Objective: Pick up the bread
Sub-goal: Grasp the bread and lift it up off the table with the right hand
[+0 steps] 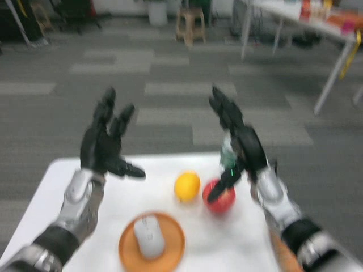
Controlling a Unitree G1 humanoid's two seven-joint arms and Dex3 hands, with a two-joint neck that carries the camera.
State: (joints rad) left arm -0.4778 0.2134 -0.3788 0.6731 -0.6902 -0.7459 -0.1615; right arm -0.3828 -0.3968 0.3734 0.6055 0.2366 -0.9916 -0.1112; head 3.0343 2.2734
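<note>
While both arms are raised above the white surface [39, 192], the left hand [105, 141] and right hand [238, 144] hang empty with fingers spread. Below them sit a yellow lemon [187, 186], a red apple [220, 198] and a pale computer mouse [148, 237] on an orange plate [173, 249].

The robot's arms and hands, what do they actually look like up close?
Each forearm is a rounded silver metal shell with a black band further back. The left forearm and the right forearm both end in a black hand with several slim, jointed fingers: the left hand and the right hand. A small green light or mark shows near the right hand. The picture is blurred, so finer markings cannot be read.
</note>
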